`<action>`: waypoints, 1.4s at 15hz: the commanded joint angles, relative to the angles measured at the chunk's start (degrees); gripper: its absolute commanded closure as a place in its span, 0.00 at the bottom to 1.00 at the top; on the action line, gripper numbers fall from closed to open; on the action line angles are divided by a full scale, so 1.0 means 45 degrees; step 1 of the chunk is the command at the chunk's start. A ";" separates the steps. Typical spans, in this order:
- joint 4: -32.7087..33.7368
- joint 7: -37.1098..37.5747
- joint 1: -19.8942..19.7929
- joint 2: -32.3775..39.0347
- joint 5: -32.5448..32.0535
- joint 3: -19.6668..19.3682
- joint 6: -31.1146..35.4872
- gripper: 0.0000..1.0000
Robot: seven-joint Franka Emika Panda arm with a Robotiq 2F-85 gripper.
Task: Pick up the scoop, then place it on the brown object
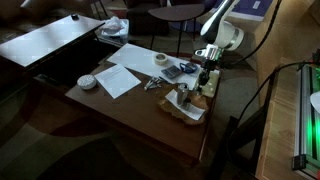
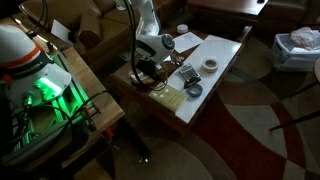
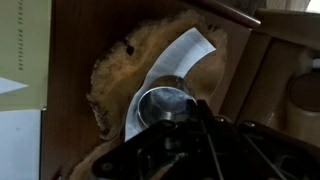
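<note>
1. Dark brown wooden tabletop [image 1: 135,112] fills the scene, with white paper sheets [image 1: 120,78] near my arm.
2. On my wrist view, the flat, tan, rough-edged brown object [image 3: 112,80] lies on that wood.
3. The shiny metal scoop, above a curved strip of white paper, shows over the brown object. The scoop is right at the gripper [image 3: 190,135] and the strip points away.
4. I cannot tell whether the jaws clamp the scoop or stand parted, because they are dark and blurred.

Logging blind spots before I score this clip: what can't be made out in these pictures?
Wrist view: the gripper is dark and blurred; the jaw tips are unclear.
Exterior view 2: the scoop is too small and dim to find.
Wrist view: the gripper hides the near edge of the brown object.
</note>
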 commanded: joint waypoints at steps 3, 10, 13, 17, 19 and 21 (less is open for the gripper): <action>0.0455 0.0198 -0.0177 0.1028 0.0016 0.0314 0.1345 0.99; 0.0638 0.0933 -0.0151 0.1682 -0.0669 0.0548 0.2108 0.99; 0.0771 0.1206 -0.0154 0.1859 -0.0897 0.0587 0.2101 0.99; 0.0961 0.1591 -0.0121 0.2020 -0.1133 0.0565 0.2028 0.99; 0.1124 0.1794 -0.0043 0.2133 -0.1255 0.0517 0.1972 0.99; 0.1304 0.1968 -0.0036 0.2259 -0.1409 0.0512 0.1869 0.99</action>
